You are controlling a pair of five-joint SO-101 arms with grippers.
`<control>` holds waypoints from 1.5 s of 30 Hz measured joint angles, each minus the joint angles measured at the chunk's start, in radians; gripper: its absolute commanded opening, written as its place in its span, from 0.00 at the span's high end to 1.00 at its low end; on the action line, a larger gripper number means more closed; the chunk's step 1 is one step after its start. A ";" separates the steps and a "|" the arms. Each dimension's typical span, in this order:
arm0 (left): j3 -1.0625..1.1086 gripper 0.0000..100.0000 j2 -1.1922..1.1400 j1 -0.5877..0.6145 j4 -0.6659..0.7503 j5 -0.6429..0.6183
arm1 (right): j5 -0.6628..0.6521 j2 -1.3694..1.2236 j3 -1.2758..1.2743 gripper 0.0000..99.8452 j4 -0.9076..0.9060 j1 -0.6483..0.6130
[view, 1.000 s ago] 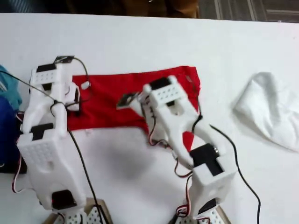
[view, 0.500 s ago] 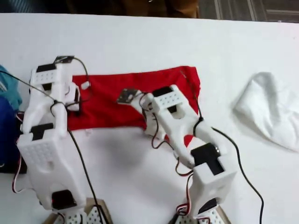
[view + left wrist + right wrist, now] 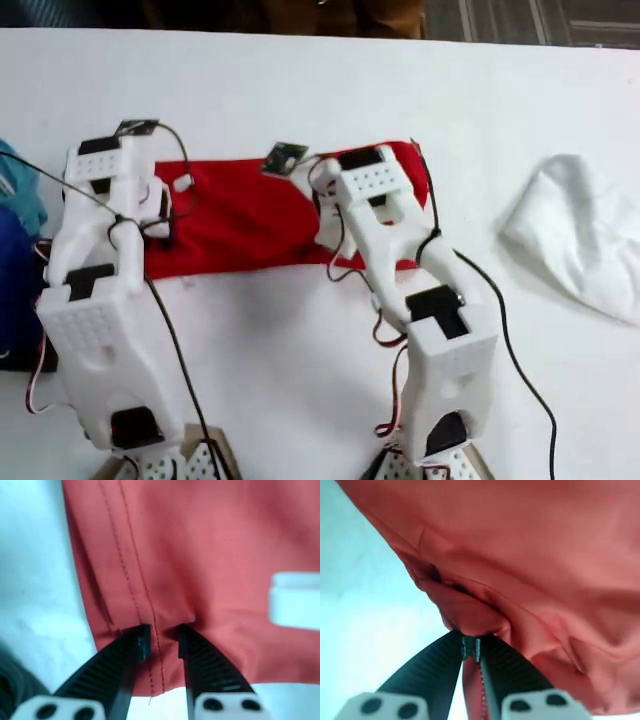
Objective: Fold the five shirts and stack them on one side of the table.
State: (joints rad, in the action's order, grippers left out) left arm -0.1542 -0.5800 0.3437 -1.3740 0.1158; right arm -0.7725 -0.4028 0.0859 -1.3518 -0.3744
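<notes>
The red shirt (image 3: 240, 215) lies as a long folded band across the middle of the white table (image 3: 300, 80). My left gripper (image 3: 161, 641) sits at the band's left end, slightly open over the stitched hem of the red shirt (image 3: 200, 555), which lies between the fingertips. The left arm (image 3: 100, 250) stands over that end in the high view. My right gripper (image 3: 470, 648) is shut on a gathered fold of the red shirt (image 3: 530, 545) and holds it just above the table. The right arm (image 3: 370, 190) stands over the band's right part, near its far edge.
A crumpled white shirt (image 3: 580, 235) lies at the right side of the table. Blue cloth (image 3: 14, 275) and teal cloth (image 3: 14, 190) are piled at the left edge, beside the left arm. Cables trail from both arms over the near half of the table.
My right gripper has swung away from the table's near side toward the far edge, carrying the red cloth with it, so the shirt's near right part is folded over. The left arm has kept still.
</notes>
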 measured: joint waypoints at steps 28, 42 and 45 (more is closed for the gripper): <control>0.000 0.88 0.000 0.000 0.000 0.000 | 0.239 -0.166 0.408 0.82 -0.324 0.236; 0.000 0.88 0.000 0.000 0.000 0.000 | 0.247 -0.209 0.430 0.81 -0.364 0.293; 0.000 0.88 0.000 0.000 0.000 0.000 | 0.247 -0.221 0.431 0.81 -0.362 0.296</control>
State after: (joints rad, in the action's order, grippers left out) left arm -0.1542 -0.5800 0.3437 -1.3740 0.1158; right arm -0.5255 -0.6237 0.5171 -1.7139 -0.0783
